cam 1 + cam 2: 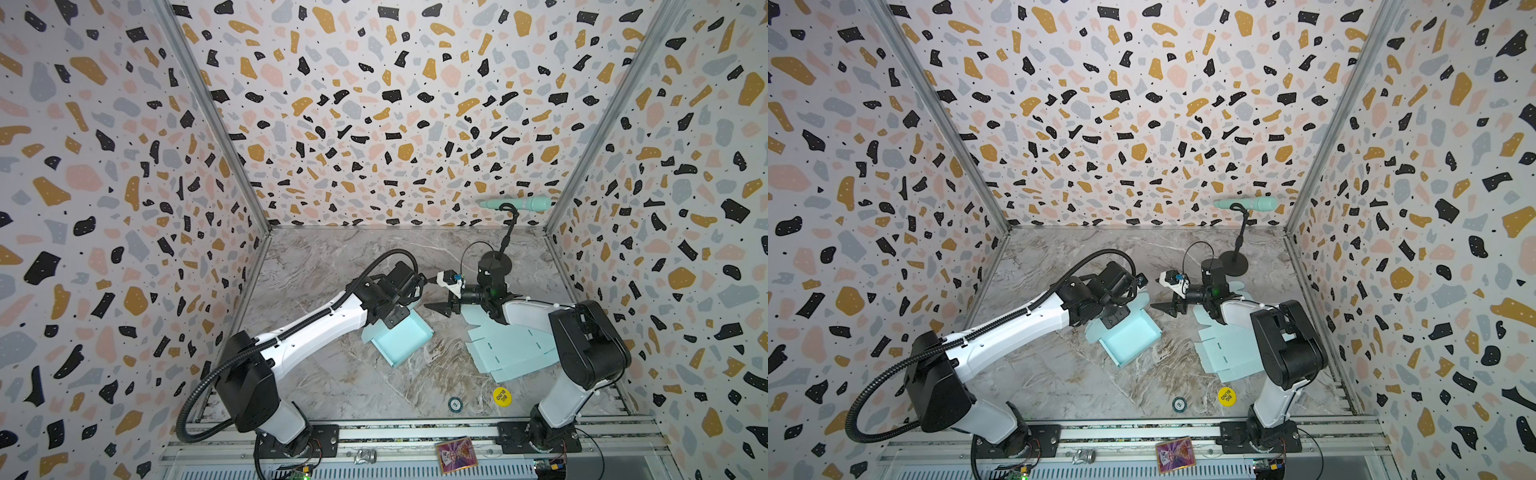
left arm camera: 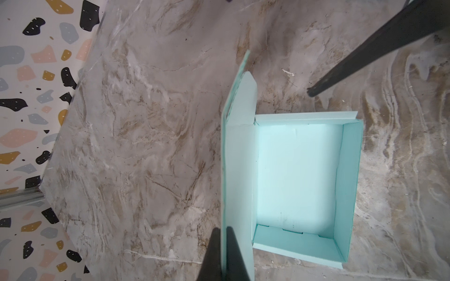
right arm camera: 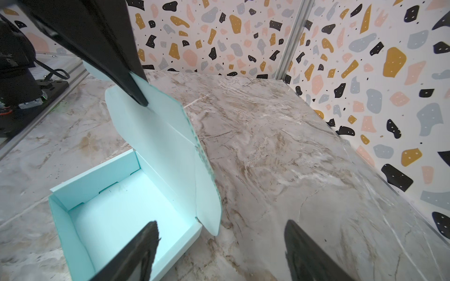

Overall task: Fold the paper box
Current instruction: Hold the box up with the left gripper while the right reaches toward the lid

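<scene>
In a top view the paper box [image 1: 402, 340] sits open near the middle of the table [image 1: 332, 386]. The left claw [image 1: 401, 309] is at its far side, and the right claw [image 1: 441, 308] is just beside that, toward the right edge. The left wrist view shows the left claw clenched on the edge of the box's raised lid [image 2: 239, 158]. The right wrist view shows the right claw released, its fingers spread wide with nothing between them, one over the box and one over bare table.
</scene>
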`<state>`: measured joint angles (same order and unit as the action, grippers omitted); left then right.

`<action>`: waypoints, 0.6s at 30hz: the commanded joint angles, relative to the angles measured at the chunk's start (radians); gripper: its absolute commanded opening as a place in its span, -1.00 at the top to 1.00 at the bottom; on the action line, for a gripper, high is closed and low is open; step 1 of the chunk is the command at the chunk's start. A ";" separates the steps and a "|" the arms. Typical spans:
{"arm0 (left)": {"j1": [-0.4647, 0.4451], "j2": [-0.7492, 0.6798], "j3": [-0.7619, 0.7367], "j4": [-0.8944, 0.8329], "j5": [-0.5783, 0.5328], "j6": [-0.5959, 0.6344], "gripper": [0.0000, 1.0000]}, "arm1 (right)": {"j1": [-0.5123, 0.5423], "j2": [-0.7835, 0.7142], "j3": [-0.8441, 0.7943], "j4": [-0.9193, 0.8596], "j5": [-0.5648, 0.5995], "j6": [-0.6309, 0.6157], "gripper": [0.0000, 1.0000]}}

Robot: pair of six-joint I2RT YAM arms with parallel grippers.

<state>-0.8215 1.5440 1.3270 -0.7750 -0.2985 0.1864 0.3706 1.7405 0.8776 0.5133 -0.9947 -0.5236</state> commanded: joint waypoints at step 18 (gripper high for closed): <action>-0.040 -0.005 0.040 0.037 -0.050 0.048 1.00 | 0.075 0.068 0.121 -0.164 -0.046 -0.099 0.14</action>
<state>-0.8543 1.5505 1.3426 -0.7567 -0.3336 0.2234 0.4408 1.8118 0.9714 0.3737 -1.0225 -0.6113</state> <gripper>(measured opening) 0.059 0.444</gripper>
